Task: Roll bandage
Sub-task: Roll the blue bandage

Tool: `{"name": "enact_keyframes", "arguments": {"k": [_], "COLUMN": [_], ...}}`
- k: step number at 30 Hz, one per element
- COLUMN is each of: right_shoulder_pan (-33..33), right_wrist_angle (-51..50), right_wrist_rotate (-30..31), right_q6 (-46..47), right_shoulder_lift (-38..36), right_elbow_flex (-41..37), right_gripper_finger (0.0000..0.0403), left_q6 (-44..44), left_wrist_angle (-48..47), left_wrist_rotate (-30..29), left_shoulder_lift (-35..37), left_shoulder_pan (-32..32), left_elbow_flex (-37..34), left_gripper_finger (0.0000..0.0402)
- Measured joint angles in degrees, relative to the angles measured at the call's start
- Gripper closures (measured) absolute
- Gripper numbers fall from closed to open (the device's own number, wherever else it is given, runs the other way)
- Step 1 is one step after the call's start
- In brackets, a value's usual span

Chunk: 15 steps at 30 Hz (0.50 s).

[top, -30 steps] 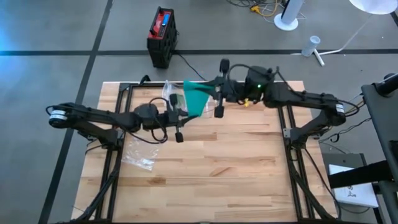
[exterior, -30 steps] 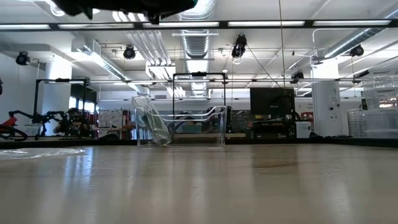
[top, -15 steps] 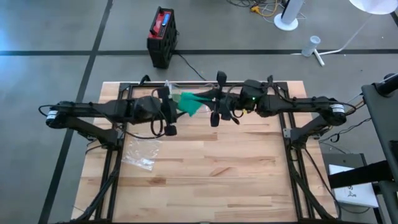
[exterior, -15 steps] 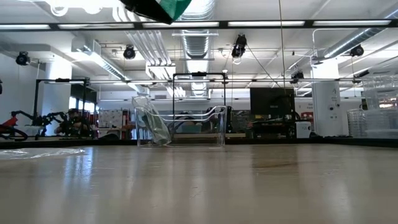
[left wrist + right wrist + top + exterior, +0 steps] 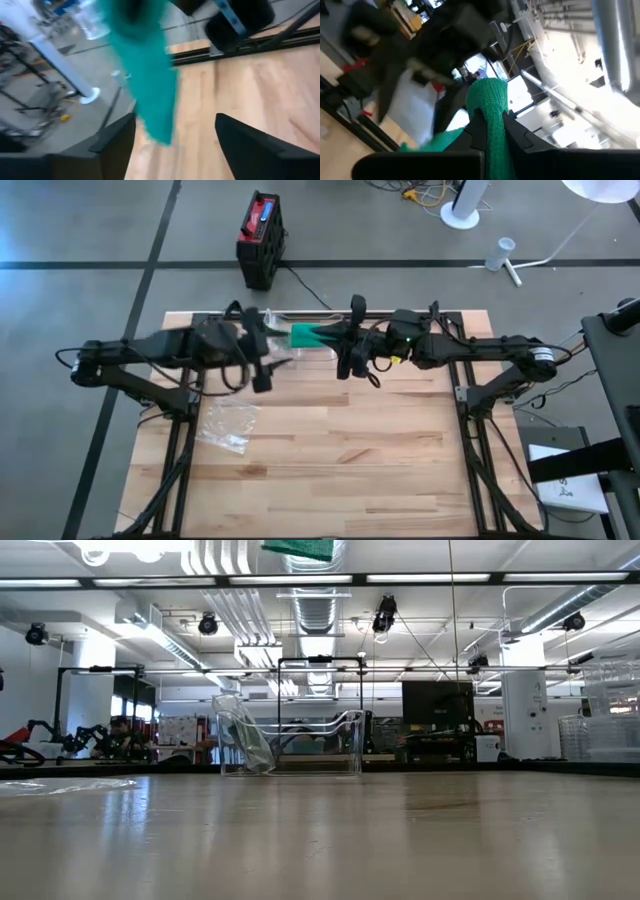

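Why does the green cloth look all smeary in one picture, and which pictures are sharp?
Left wrist view: the green bandage is streaked with motion blur, and so is the floor behind it. Right wrist view: the bandage is fairly clear, but the background is blurry. High view and low view: both sharp, with bright ceiling lights in the low view.

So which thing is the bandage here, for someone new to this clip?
Look above the far edge of the wooden table, between the two arms. The bandage is the green strip pinched in the right gripper, the only green thing; the left gripper is open beside it.
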<state>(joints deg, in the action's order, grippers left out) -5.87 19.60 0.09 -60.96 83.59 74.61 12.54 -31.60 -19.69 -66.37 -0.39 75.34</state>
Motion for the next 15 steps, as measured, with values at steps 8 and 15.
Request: {"name": "enact_keyframes", "arguments": {"k": [8, 15], "right_shoulder_pan": [-0.02, -0.02], "right_wrist_angle": [-0.37, 0.95], "right_wrist_rotate": [-0.06, 0.21], "right_q6": [-11.28, -26.08], "right_shoulder_lift": [0.68, 2.96], "right_elbow_flex": [-0.20, -0.17], "right_gripper_finger": [0.0390, 0.0390], "left_q6": [5.22, -1.31], "left_wrist_angle": [-5.18, 1.95], "left_wrist_rotate": [-0.06, 10.43], "left_shoulder_lift": [1.17, -2.45], "left_shoulder_pan": [-0.69, -0.62], "left_elbow_flex": [12.95, 13.99], "left_gripper_finger": [0.0114, 0.0128]}}
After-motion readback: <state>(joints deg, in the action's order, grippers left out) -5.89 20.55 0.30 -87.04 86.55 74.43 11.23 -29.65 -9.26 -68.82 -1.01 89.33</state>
